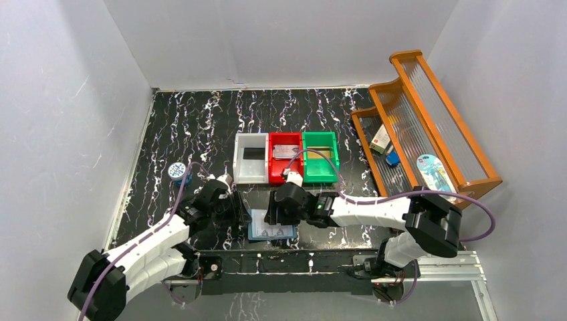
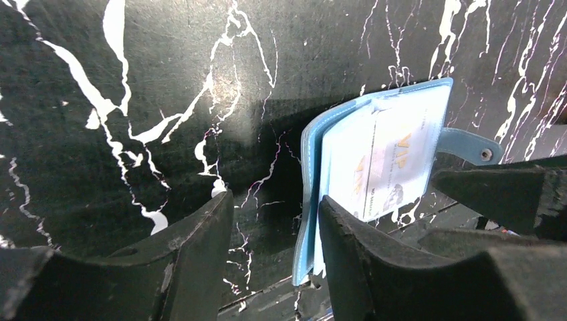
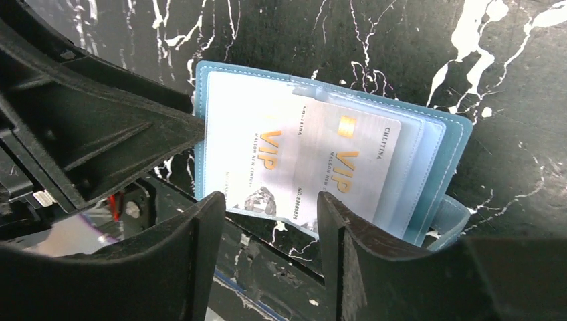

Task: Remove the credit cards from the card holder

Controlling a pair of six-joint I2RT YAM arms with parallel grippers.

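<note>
The card holder (image 1: 273,231) lies open near the table's front edge, between my two grippers. Its clear pockets hold two pale grey credit cards (image 3: 254,157) (image 3: 351,160) printed with gold VIP lettering. My right gripper (image 3: 267,210) is open, with the card holder's near edge between its fingertips. My left gripper (image 2: 274,221) is open too. The card holder's left edge (image 2: 309,200) stands between its fingers, close against the right finger (image 2: 348,247). The snap tab (image 2: 471,145) sticks out to the right.
White (image 1: 251,172), red (image 1: 275,164) and green (image 1: 319,170) bins stand in a row behind the grippers. A black card (image 1: 253,153) lies in the white bin and a grey card (image 1: 286,150) in the red. A wooden rack (image 1: 434,114) is at right, a round blue tin (image 1: 177,170) at left.
</note>
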